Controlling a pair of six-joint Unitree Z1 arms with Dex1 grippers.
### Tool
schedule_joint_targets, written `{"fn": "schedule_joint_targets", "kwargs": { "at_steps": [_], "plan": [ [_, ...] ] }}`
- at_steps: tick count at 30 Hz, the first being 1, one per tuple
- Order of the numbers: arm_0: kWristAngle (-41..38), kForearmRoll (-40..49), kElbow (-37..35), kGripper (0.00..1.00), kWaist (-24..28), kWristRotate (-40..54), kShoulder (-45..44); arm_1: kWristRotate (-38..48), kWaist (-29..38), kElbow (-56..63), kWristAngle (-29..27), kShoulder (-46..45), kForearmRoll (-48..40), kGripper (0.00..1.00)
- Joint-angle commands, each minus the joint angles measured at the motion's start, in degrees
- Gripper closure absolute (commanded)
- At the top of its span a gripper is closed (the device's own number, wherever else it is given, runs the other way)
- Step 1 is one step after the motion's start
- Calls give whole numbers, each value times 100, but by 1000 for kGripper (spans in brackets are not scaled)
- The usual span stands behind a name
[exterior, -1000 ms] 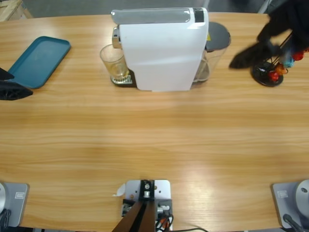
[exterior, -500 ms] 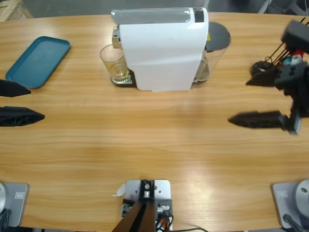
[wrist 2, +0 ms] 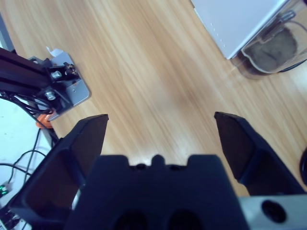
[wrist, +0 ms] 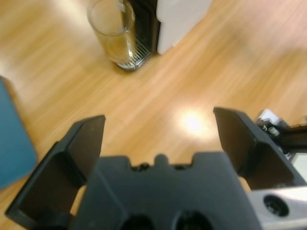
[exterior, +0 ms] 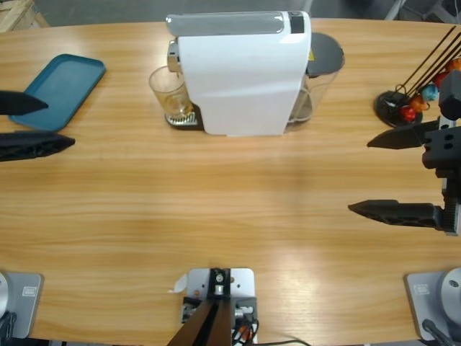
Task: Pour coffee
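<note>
R gripper jaws wide apart over bare table.

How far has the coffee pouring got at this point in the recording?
Early stage. Done: a glass already stands on the drip tray of the white coffee machine, with only a pale tint at its bottom and no dark coffee visible. In hand: nothing; the left gripper and right gripper are both open and empty over bare table. Left: getting coffee, gripping the glass and pouring.

Left gripper and right gripper both hover with jaws spread.
</note>
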Motion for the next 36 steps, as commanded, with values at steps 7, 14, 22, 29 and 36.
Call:
{"fn": "schedule_joint_targets", "kwargs": {
  "at_steps": [7, 14, 22, 29, 36],
  "plan": [
    [230, -647, 1019, 18, -438, 506, -797, -117, 71, 399, -123, 33, -333, 0],
    [228, -665, 1072, 46, -589, 520, -478, -44, 71, 408, -123, -69, -309, 0],
    [554, -705, 1131, 43, -686, 379, -398, -11, 71, 399, -131, -38, -309, 0],
    [1185, -798, 1168, 9, -686, 8, -529, 3, 71, 399, -149, -20, -309, 0],
    [1475, -914, 1286, 13, -686, -210, -657, 12, 71, 408, -149, -55, -309, 0]
  ]
}}
